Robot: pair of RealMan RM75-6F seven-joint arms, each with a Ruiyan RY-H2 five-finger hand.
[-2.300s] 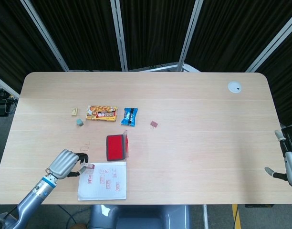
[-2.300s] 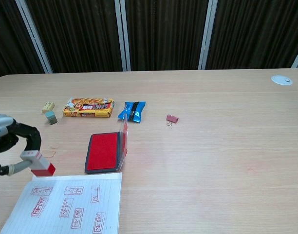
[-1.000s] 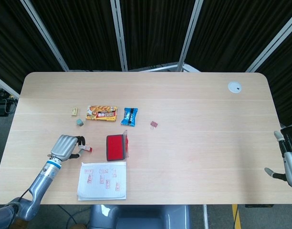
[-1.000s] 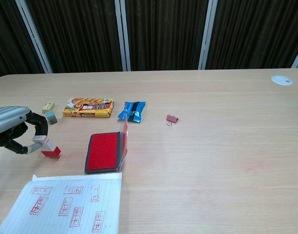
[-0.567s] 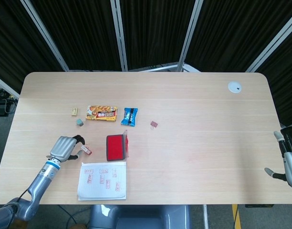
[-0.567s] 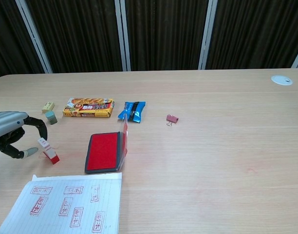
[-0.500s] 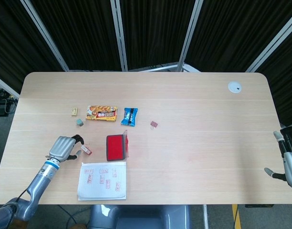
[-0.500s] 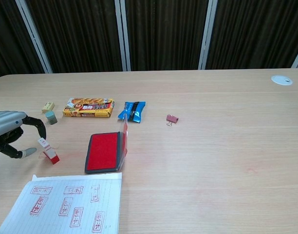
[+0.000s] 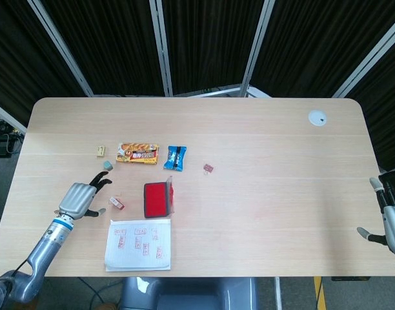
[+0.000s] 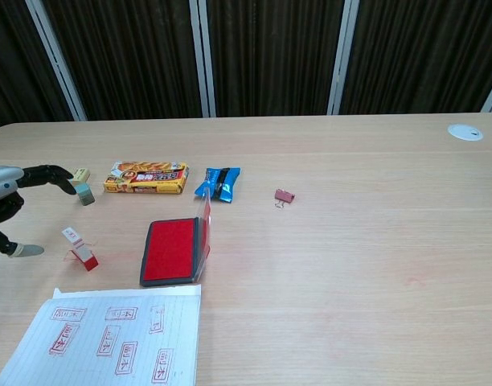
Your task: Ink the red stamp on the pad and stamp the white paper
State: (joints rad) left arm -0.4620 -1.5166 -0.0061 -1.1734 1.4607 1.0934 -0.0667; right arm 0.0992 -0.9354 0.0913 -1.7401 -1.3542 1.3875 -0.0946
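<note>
The red stamp (image 9: 117, 204) (image 10: 79, 248) stands tilted on the table, left of the open red ink pad (image 9: 156, 199) (image 10: 173, 250). Below both lies the white paper (image 9: 139, 244) (image 10: 113, 336), covered with several red stamp marks. My left hand (image 9: 81, 199) (image 10: 6, 208) is to the left of the stamp, fingers spread, holding nothing and a short gap away from it. My right hand (image 9: 392, 218) is held above the table's far right edge with its fingers apart and nothing in it; the chest view does not show it.
A yellow snack box (image 9: 137, 154) (image 10: 145, 178), a blue packet (image 9: 175, 157) (image 10: 219, 183), a pink binder clip (image 9: 208, 168) (image 10: 284, 196), a small tan block (image 9: 101, 151) (image 10: 79, 176) and a grey-green eraser (image 9: 108, 165) (image 10: 85, 194) lie behind the pad. A white disc (image 9: 317, 117) (image 10: 465, 132) sits far right.
My left hand carried the stamp from the paper up to the table beside the pad, set it down, let go and drew back left with fingers spreading. The right hand stayed still.
</note>
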